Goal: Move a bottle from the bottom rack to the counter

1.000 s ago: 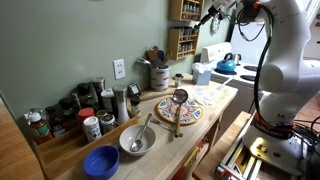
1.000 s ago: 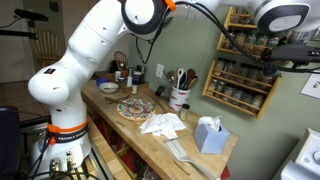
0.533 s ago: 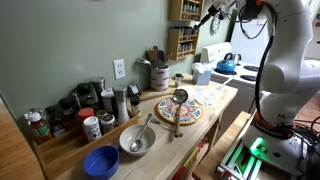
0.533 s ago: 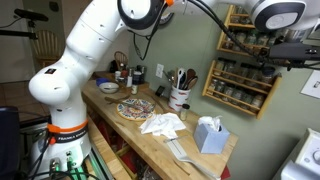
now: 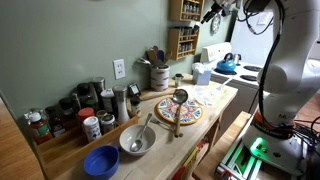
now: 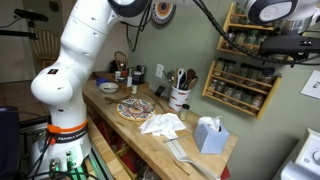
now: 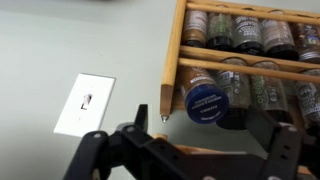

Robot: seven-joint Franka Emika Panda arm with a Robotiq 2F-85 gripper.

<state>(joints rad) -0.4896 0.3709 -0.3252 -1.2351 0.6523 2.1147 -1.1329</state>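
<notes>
The brown wooden spice rack (image 7: 240,62) hangs on the green wall, also seen in both exterior views (image 5: 183,30) (image 6: 240,65). On the lower rack's top shelf a small jar with a blue lid (image 7: 205,98) leans out, lid facing the wrist camera, beside several upright jars. My gripper (image 7: 190,135) is open just in front of this shelf. Its dark fingers (image 7: 92,150) stand wide to either side of the jar and do not touch it. In both exterior views the gripper (image 5: 210,14) (image 6: 262,45) is up at the rack, above the light-wood counter (image 5: 190,130) (image 6: 112,105).
On the counter are a patterned plate with a ladle, a white bowl (image 5: 137,140), a blue bowl (image 5: 101,161), a utensil crock (image 5: 158,73), a tissue box (image 6: 208,133) and several bottles (image 5: 90,105). A blue kettle (image 5: 227,65) sits on the stove. A wall switch (image 7: 85,103) is beside the rack.
The arm's upper links have risen slightly in both exterior views. The gripper stays at the rack, still open.
</notes>
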